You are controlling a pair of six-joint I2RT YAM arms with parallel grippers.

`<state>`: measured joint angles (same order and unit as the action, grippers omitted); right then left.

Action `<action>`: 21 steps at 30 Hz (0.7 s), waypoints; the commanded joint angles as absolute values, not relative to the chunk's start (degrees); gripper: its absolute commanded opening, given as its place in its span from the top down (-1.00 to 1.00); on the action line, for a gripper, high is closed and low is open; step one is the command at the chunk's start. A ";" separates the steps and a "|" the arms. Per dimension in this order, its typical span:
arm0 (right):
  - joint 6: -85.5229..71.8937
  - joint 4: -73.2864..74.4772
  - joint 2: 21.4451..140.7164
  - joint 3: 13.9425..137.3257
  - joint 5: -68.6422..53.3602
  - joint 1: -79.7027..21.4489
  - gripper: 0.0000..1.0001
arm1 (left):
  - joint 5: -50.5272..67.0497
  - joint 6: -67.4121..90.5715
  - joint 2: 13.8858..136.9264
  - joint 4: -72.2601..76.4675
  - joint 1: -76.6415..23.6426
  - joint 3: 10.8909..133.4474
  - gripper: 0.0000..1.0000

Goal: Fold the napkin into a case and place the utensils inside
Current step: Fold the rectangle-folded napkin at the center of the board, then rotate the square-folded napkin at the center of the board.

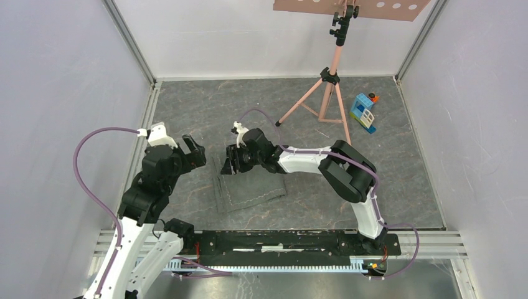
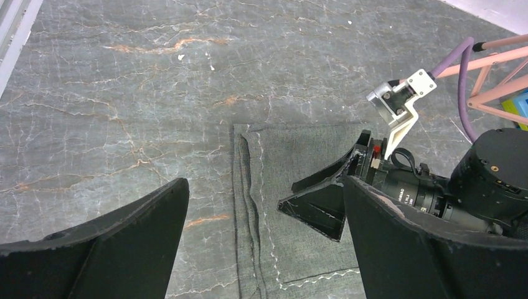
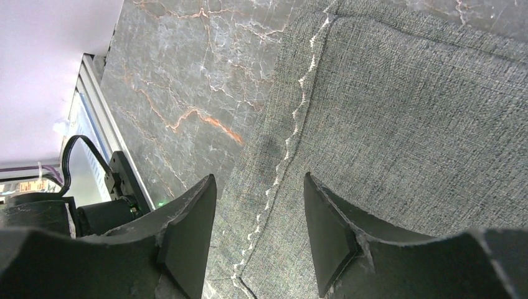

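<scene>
Your right claw (image 3: 258,187) hung with its black, wedge-shaped fingers (image 3: 187,237) part-way apart, clamping nothing. Directly beneath it lay the dark grey woven cloth napkin (image 3: 405,124), coarse in weave, its pale zigzag stitch line (image 3: 289,143) running under the gap between the tips. Beyond that edge, to one side of the claw, was the grey marbled floor (image 3: 174,75), smooth and veined orange. Your left claw (image 2: 264,187) gaped fully wide, empty, above the napkin's creased edge.

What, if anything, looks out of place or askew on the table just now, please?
The napkin lies slightly crooked, and a long raised pucker runs along its left edge. A toy block house sits at the far right, beside the tripod, unrelated to the job. No cutlery shows.
</scene>
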<state>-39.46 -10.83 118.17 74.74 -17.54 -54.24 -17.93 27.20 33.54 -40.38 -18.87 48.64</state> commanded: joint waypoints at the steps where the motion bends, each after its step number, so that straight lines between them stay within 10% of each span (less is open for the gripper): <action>1: -36.87 -13.83 115.09 73.49 -20.47 -53.89 -0.19 | -16.93 25.26 34.78 -37.78 -19.10 47.76 -1.00; 10: -23.41 -3.60 99.98 58.90 -24.76 -50.78 0.08 | -6.64 33.09 51.33 -39.49 -18.26 49.43 -0.64; 21: -17.27 -4.70 90.67 43.12 -19.21 -50.70 0.35 | 6.15 32.71 67.58 -34.86 -14.77 52.35 -0.88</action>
<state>-20.58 -2.85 91.70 45.10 -23.86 -50.52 0.78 31.55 65.36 -38.00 -14.92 48.40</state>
